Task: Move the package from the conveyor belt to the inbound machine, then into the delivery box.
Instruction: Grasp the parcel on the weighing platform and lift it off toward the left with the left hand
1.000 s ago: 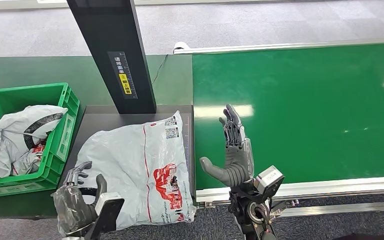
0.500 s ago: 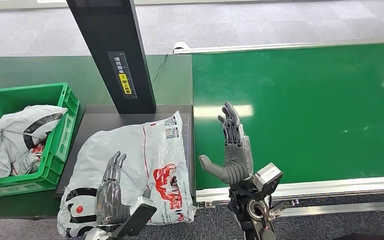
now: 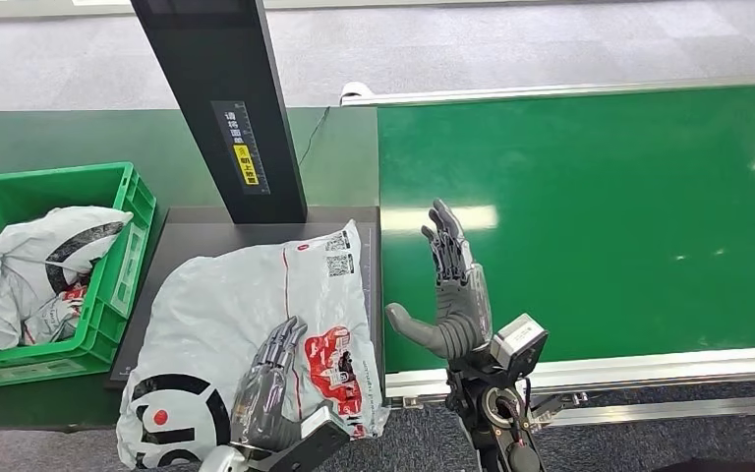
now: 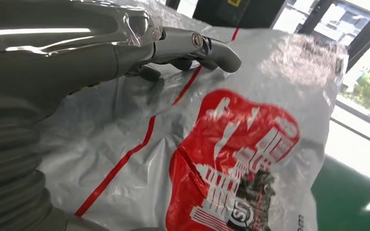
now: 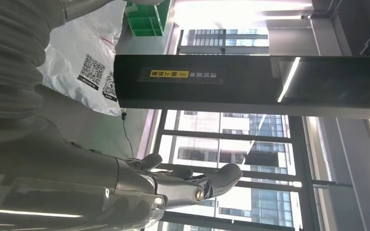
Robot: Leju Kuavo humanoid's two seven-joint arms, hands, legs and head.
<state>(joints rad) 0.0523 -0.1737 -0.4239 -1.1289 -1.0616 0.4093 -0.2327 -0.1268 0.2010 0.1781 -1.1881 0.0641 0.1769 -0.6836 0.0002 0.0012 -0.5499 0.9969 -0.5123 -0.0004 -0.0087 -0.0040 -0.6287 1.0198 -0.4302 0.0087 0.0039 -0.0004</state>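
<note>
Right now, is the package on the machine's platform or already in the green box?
On the platform. The package lies spread across the dark platform beside the green box, with the left hand over it.

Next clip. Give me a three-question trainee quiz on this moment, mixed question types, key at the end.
1. True or false: the grey plastic mailer bag with red print lies on the green conveyor belt.
2. Which hand lies over the bag? A) left hand B) right hand
3. Fill in: the green plastic crate beside the platform already holds other grey ____.

Key:
1. False. It lies on the dark scanner platform under the black post.
2. A. Its fingers lie flat on the bag with nothing closed in them; the right hand stands open and upright at the belt's edge.
3. bags
</note>
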